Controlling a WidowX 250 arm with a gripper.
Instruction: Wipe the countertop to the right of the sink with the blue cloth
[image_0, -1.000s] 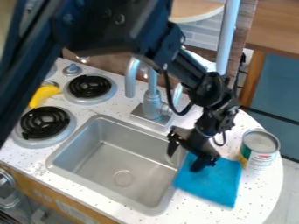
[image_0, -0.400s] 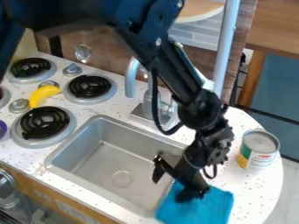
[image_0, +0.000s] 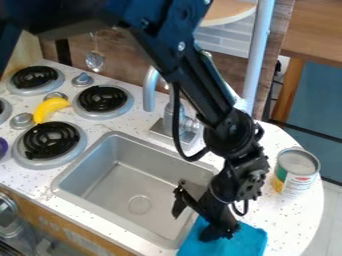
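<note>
Our hand (image_0: 194, 225) is hanging low by the front right part of the sink (image_0: 113, 187) in the camera view, with its two fingers spread well apart, so it's released and not clamped on anything as far as we can see. One finger is over the basin, while the other comes down at the blue cloth (image_0: 247, 243). We'd say it's touching the cloth, but the exact contact is kinda hard to make out.

The cloth lies on the white speckled worktop (image_0: 294, 220) right up against the sink's right side, and runs out of the bottom of the view. Further back and to the right of it we've got a can (image_0: 297, 167) standing upright, well apart from the hand, with a label that has green, white and yellow on it.

Behind the basin sits the grey faucet (image_0: 148, 92), with our black arm (image_0: 200, 95) slanting down just in front of its right side. The sink itself is bare metal with a round drain (image_0: 139, 205) in the floor.

Over on the left are the black coil burners (image_0: 50, 140) and some silver knobs (image_0: 82, 79), with a yellow banana (image_0: 51, 107) lying in between them. Something purple (image_0: 3, 146) pokes in at the left edge, but we can't tell what it is.
</note>
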